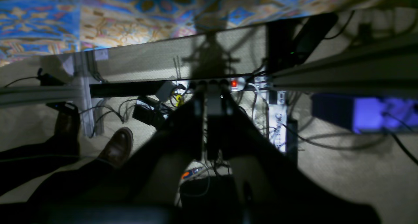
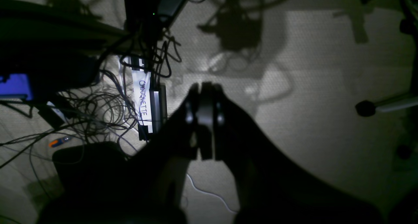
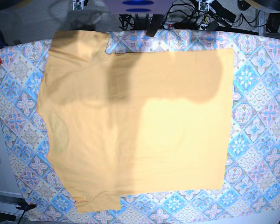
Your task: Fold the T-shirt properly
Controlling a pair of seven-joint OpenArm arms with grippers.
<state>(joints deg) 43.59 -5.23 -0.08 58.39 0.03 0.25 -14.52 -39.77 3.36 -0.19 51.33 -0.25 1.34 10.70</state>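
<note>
The T-shirt [image 3: 135,121] lay spread flat on the counter [image 3: 256,140], filling most of the base view, with neither arm over it. Both wrist views looked down at the floor instead: the left claw [image 1: 214,96] and the right claw [image 2: 204,100] were each pressed together and held nothing. Folding had seemingly not begun. To start well, each claw would probably need to open, come down at one long edge and pinch only the top cloth, not the patterned cover beneath, then both carry that edge across together so the fold line stayed straight.

The shirt was plain pale yellow-orange with no print. Its collar sat near 9 o'clock, one sleeve reached toward 11 o'clock, the other toward 7 o'clock, and the straight hem ran along 3 o'clock. A broad shadow darkened its upper part, and the cloth looked smooth, with few wrinkles
</note>
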